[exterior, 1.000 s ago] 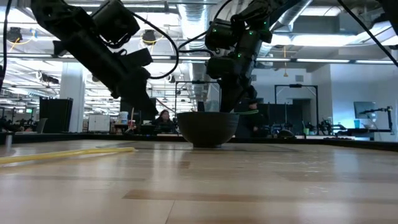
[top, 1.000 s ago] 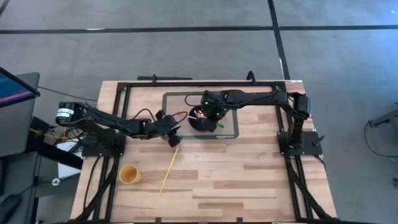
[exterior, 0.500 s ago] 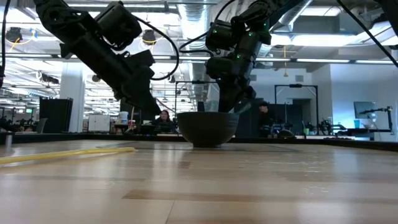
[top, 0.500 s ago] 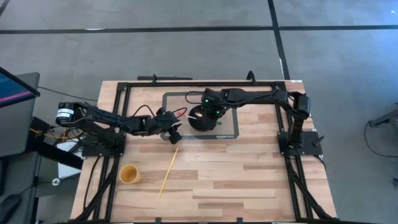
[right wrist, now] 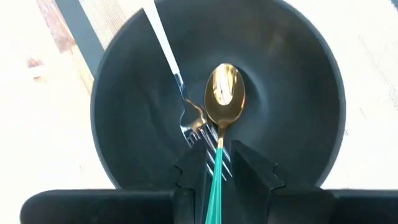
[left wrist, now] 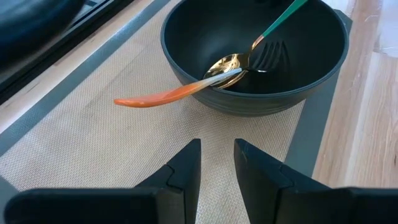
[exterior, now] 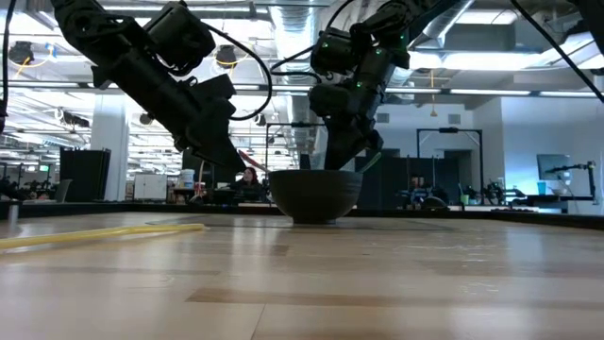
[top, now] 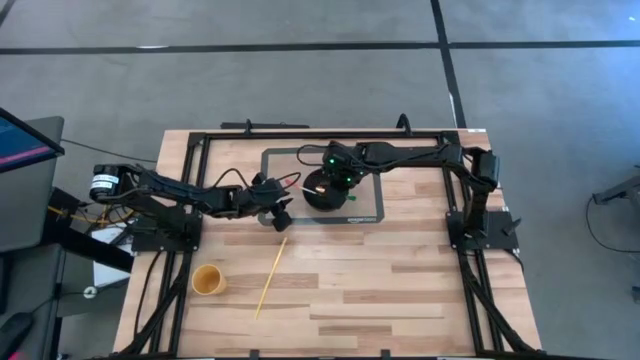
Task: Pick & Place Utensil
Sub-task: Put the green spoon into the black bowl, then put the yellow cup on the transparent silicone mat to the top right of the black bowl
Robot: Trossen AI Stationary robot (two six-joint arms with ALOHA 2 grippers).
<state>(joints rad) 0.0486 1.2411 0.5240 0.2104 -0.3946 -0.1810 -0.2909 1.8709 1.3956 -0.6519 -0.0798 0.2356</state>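
A dark bowl stands on a beige, grey-edged mat. In it lie a gold spoon with a teal handle and a fork whose orange handle rests on the rim and sticks out toward the table's left. My right gripper hangs over the bowl, pointing steeply down and open a little, its fingers either side of the teal handle. My left gripper is open above the mat, left of the bowl, holding nothing. My right gripper stands with one finger on each side of the spoon's teal handle, which rises from the bowl between them. A thin gap shows on both sides, and I cannot tell whether the handle touches a finger. The spoon's gold end lies on the bowl's bottom.
A long yellow stick lies on the wood near the table's middle, and a tan cup stands near the left front. A black frame runs around the table's far and side edges.
My right gripper has opened over the bowl without leaving its place. The teal-handled spoon stays in the bowl with its handle up between the fingers.
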